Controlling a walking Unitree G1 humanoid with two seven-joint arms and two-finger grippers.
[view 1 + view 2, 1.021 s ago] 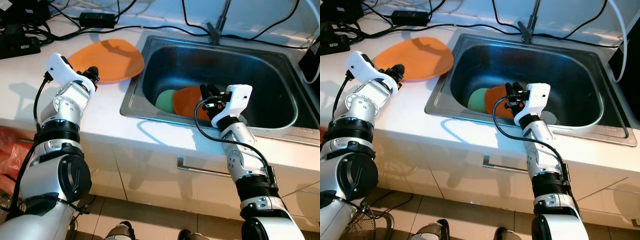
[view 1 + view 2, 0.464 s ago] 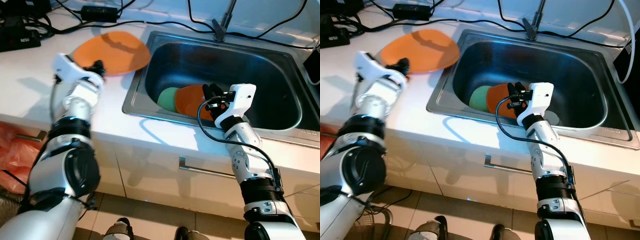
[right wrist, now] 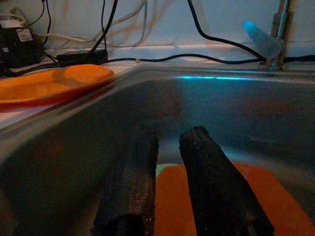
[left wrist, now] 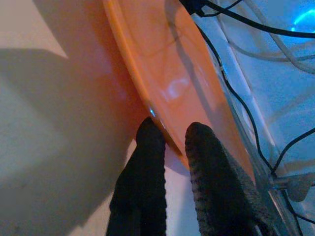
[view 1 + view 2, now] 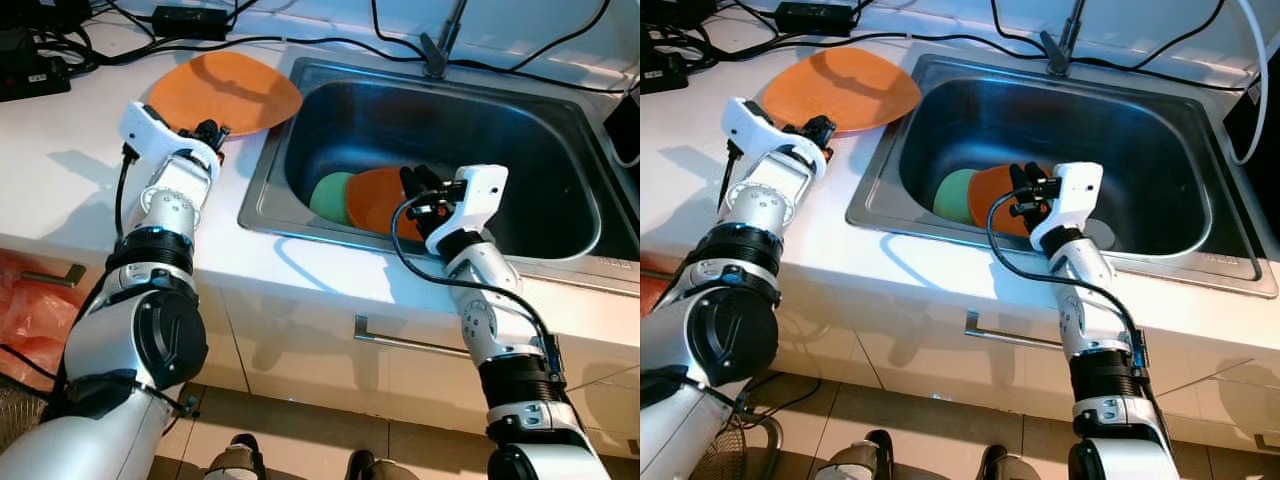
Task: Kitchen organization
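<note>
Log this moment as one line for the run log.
left gripper: at rim of orange plate on counter | right gripper: over orange dish in sink

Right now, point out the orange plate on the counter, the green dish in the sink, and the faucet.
orange plate [image 5: 225, 90], left eye view, its middle.
green dish [image 5: 328, 196], left eye view, visible face.
faucet [image 5: 1064, 42], right eye view, lower stem.

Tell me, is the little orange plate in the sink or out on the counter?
In. The small orange plate lies inside the steel sink, beside a green dish.
</note>
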